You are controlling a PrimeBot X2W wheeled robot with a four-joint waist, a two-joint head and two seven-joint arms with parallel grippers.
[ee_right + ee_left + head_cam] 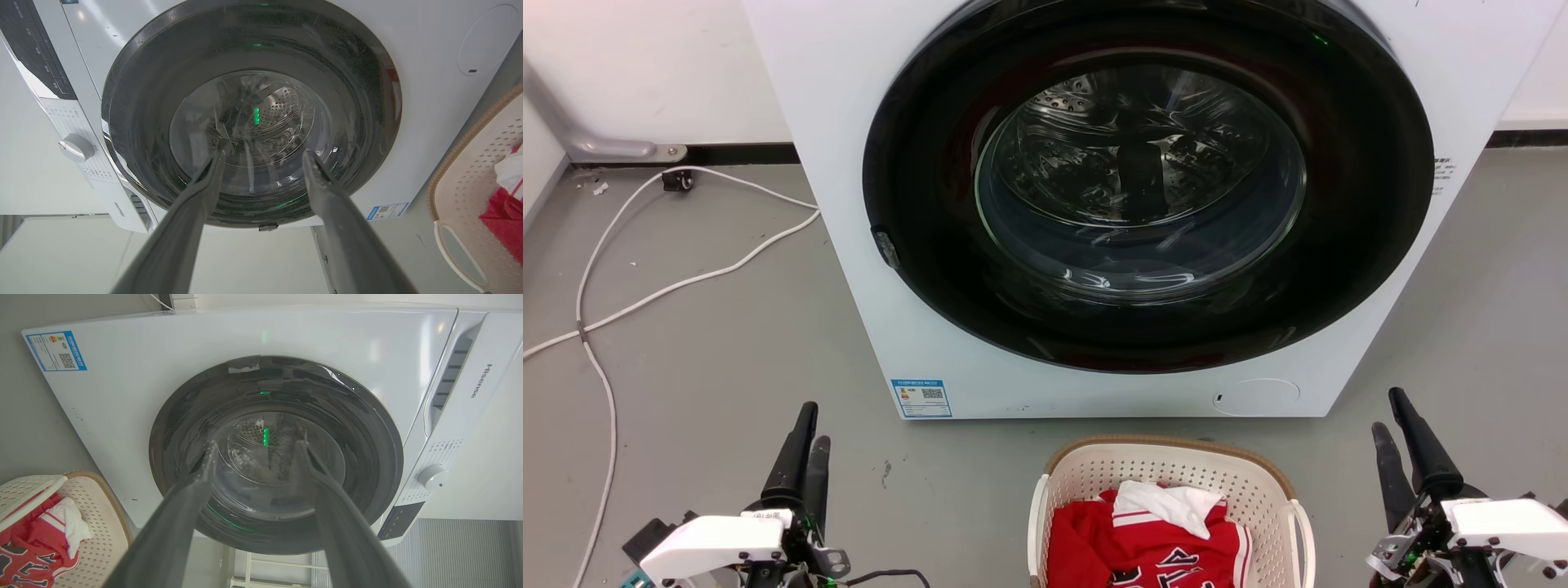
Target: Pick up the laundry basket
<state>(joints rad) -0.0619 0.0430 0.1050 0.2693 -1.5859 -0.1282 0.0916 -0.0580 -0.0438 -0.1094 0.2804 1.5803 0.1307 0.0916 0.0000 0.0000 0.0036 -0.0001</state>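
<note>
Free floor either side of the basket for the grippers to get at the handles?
Bare floor lies between the left gripper and the laundry basket; a narrower strip runs between its right handle and the right gripper. Tight behind: the rim sits close to the washing machine. A white cable lies far left.

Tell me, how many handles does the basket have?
2: a left handle and a right handle, on the sides of the basket. Its near end is cut off, so another could be hidden.
</note>
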